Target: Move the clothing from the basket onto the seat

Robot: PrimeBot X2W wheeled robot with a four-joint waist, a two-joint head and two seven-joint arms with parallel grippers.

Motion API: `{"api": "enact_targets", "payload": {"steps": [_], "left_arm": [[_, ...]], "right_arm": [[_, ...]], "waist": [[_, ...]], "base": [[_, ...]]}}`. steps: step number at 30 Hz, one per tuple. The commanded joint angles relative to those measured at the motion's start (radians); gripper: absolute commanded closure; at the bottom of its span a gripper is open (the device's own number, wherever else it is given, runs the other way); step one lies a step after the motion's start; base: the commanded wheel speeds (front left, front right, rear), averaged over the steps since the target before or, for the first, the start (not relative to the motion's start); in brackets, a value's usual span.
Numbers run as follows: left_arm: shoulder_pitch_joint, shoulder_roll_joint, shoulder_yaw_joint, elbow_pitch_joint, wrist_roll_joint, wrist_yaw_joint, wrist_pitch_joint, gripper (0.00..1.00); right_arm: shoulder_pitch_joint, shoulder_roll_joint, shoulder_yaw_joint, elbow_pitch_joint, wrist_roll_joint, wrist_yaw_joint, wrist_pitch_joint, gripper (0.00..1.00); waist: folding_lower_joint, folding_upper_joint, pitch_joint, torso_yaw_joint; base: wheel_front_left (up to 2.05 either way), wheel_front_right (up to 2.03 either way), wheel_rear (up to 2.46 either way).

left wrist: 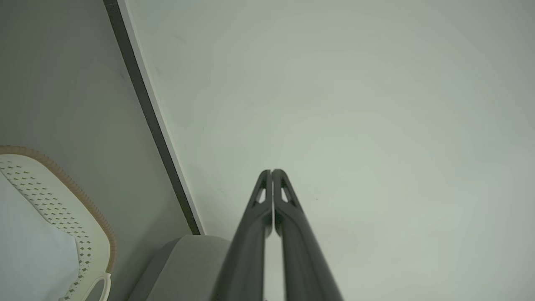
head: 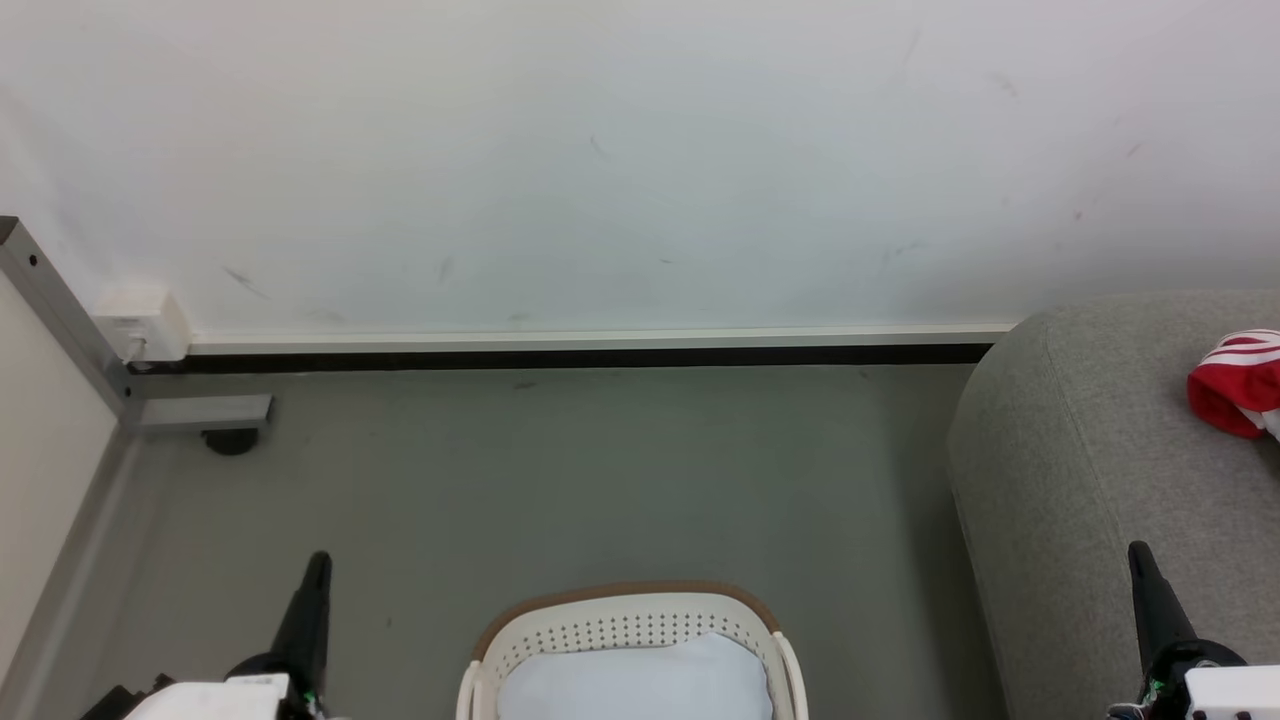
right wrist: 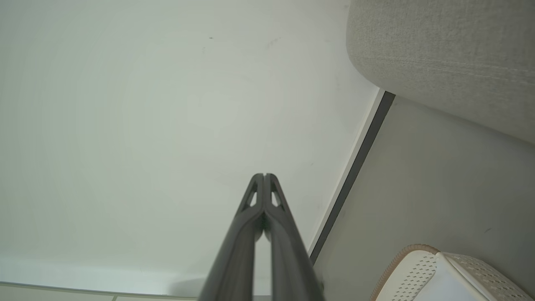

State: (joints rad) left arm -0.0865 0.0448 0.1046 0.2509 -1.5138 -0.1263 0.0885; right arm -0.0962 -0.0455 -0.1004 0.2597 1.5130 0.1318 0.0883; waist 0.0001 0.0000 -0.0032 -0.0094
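**Red garment on the seat, both grippers empty**

Both grippers are clamped shut on nothing. The left gripper (head: 318, 570) has its two dark fingers pressed together tip to tip in the left wrist view, and the right gripper (head: 1140, 556) shows the same in its own wrist view. Each points forward toward the white wall (head: 620, 150), with no cloth between or around the fingers.

The clothing (head: 1235, 385), a bundle of red fabric with white stripes, lies ahead of the right gripper's tips and off to its right. It rests on top of the seat (head: 1080, 460), well apart from the fingers. The seat's rounded grey edge runs just beside the right gripper on its inner side.

The basket (head: 630, 628) stands on the floor (head: 560, 470) between the two grippers, low and nearer the robot than either fingertip. It lies to the right of the left gripper and to the left of the right one.

As for progress, at least one garment is across and set down. Nothing red shows in the part of the basket that can be seen. A smooth pale blue-white mass (head: 640, 680) lies inside (whether it is a liner or another piece of cloth I cannot tell). If it is clothing, one more lift remains. If not, the job looks finished or very nearly so, with both grippers idle at the basket's sides.
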Motion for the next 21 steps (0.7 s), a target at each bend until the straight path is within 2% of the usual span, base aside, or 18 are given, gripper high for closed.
{"api": "enact_targets", "payload": {"steps": [1, 14, 21], "left_arm": [[-0.016, 0.009, 0.005, -0.004, -0.021, -0.005, 0.008, 1.0], [-0.029, 0.009, 0.012, -0.007, -0.109, -0.007, 0.03, 1.0], [-0.029, 0.009, 0.011, -0.007, -0.105, -0.006, 0.029, 1.0]], "right_arm": [[-0.011, -0.008, -0.006, -0.008, 0.025, -0.002, 0.007, 1.0], [-0.019, -0.008, -0.018, -0.02, 0.106, -0.002, 0.03, 1.0], [-0.019, -0.008, -0.017, -0.018, 0.101, -0.002, 0.029, 1.0]], "waist": [[-0.0001, 0.0, 0.001, 0.001], [-0.0001, 0.0, 0.006, 0.009], [-0.0001, 0.0, 0.006, 0.009]], "base": [[0.0, 0.0, 0.0], [0.0, 0.0, 0.0], [0.0, 0.0, 0.0]]}}
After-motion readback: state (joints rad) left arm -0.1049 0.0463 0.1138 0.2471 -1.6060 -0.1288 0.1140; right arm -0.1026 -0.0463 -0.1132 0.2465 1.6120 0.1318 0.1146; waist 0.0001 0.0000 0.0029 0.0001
